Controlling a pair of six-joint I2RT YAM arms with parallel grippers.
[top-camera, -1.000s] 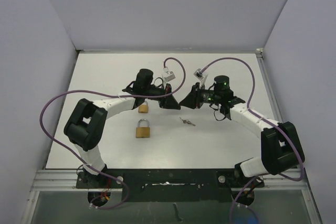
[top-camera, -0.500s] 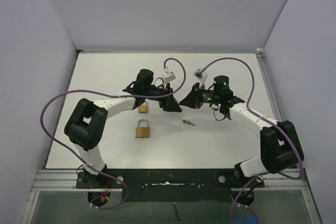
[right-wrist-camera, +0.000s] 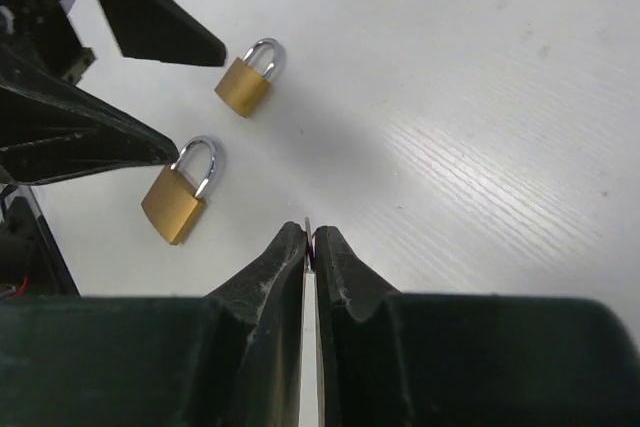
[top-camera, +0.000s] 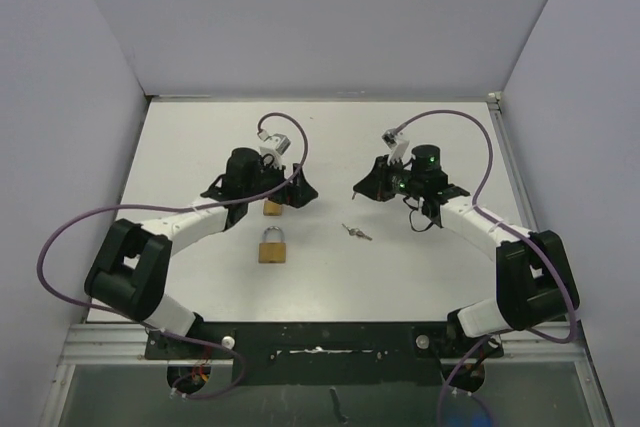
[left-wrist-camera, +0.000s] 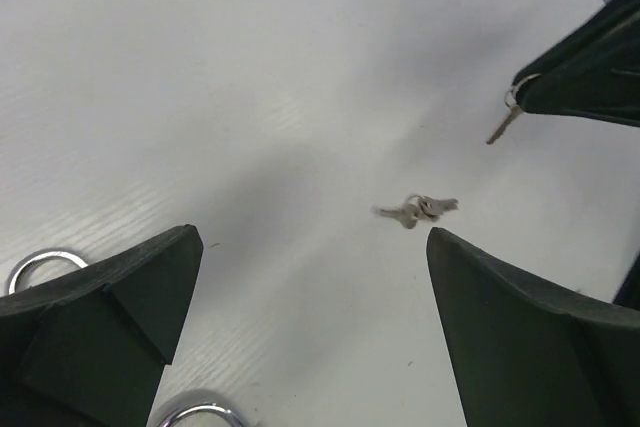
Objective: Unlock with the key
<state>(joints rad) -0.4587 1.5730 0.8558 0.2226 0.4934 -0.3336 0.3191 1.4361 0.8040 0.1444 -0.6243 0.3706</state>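
Quick rundown of what you can and can't see. The left hand (left-wrist-camera: pixel 312 247) has its fingers spread wide with nothing between them, hovering above the counter (top-camera: pixel 420 267). Its own camera cuts off both padlocks, so only two silver shackle loops poke in at the bottom left corner.

The right hand (right-wrist-camera: pixel 308 239) is pinched tight on a key (left-wrist-camera: pixel 503 125). From its own wrist view the key is barely there, just a thin pale sliver between the fingertips. The left wrist view is much better: the key dangles off a small ring at the tip of the hand, up off the counter. From the top camera I honestly can't pick the held key out at all.

There's also a small loose bunch of keys (left-wrist-camera: pixel 415 210) lying flat on the counter between the two hands, two of them.

The two brass padlocks, one (right-wrist-camera: pixel 245 85) farther from the right hand and one (right-wrist-camera: pixel 178 202) nearer, both lie flat, close together but apart. From the top view one of them sits right at the left hand, partly tucked under it. No keyhole shows in any view, and I can't tell whether the shackles are latched.
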